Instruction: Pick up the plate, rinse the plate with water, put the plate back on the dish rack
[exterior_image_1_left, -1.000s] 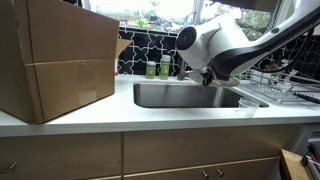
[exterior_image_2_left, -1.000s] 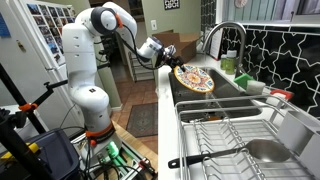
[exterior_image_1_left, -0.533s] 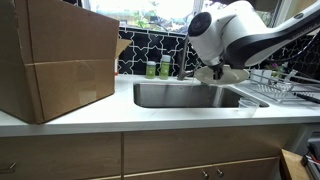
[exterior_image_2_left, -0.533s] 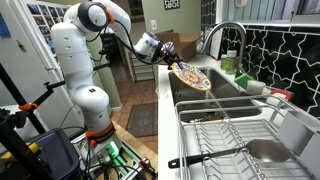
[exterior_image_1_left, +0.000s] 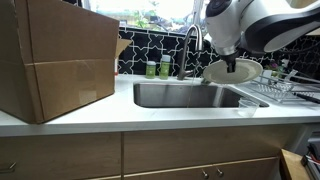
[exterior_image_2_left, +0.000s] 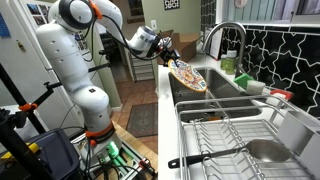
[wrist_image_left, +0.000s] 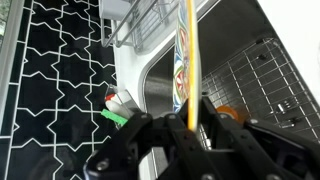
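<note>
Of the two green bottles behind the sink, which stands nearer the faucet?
The bottle farther from the cardboard box, in an exterior view; it stands just beside the faucet. The second bottle sits on its box side, farther off.

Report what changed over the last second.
The gripper raised the plate higher above the sink. In an exterior view it shifted the plate toward the dish rack and tipped it more on edge. It stayed shut on the plate's rim. The box, faucet and rack did not move.
</note>
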